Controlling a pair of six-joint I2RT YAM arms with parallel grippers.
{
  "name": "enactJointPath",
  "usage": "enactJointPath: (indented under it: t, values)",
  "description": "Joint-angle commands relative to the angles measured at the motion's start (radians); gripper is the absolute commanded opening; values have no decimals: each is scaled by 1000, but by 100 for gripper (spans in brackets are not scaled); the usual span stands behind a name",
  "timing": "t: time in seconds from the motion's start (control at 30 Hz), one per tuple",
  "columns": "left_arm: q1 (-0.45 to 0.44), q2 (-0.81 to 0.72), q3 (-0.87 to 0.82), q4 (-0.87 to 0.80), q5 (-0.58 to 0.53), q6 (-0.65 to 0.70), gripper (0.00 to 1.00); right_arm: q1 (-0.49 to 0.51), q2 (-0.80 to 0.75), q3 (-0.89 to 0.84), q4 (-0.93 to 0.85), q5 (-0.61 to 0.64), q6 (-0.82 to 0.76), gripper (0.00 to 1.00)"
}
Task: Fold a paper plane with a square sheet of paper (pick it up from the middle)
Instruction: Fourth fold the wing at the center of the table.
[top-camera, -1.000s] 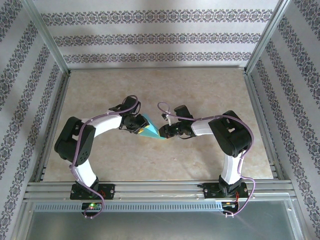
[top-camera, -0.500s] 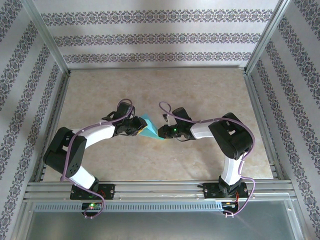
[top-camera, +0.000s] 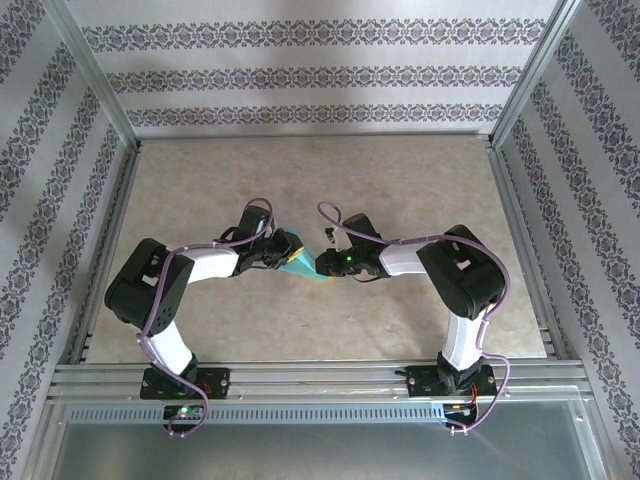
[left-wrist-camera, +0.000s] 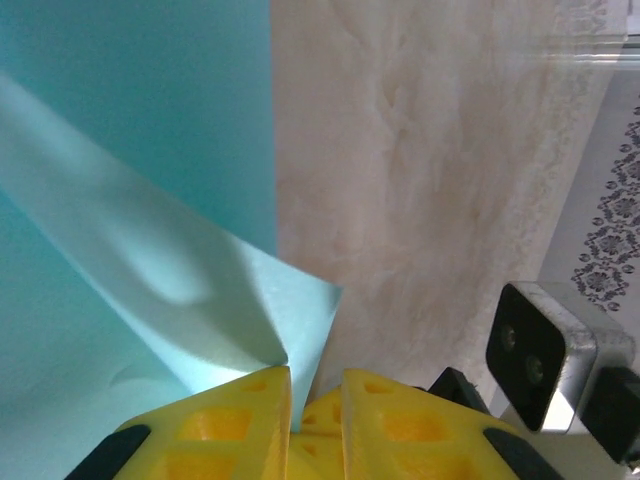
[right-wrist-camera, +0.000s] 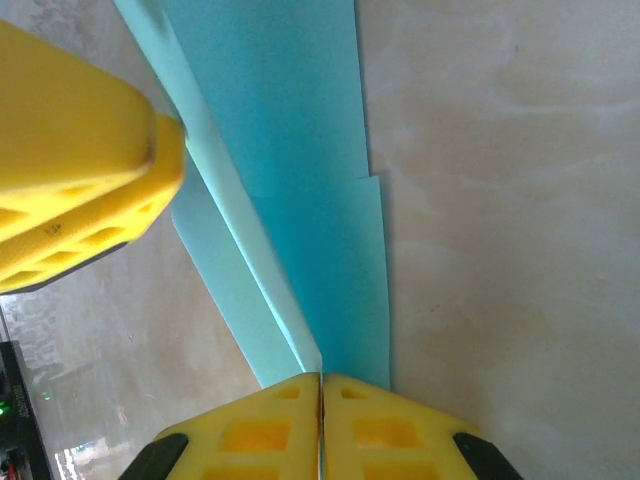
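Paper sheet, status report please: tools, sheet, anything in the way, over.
Right tool shut on sheet. Left tool around sheet's corner, grip unclear. Sheet creased, spanning both tools. Nothing in the way.

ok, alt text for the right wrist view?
The right gripper is shut on a folded edge of the teal square sheet of paper, which runs from the fingers to the top of the frame. The yellow tip of the left gripper meets the sheet at upper left, over the beige table.
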Motion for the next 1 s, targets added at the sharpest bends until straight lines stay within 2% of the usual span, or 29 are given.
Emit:
enactJointPath:
  t: [0.0,0.47,0.97]
  values:
    - [-11,23,-7,78,9,-11,18,12,37,-4,-110,-24,-8,11]
    - [-12,55,-2,26,-27,12,14,5,36,3,-142,-18,-14,15]
    - [-11,95,31,5,-20,33,12,3,42,16,-197,10,-15,14]
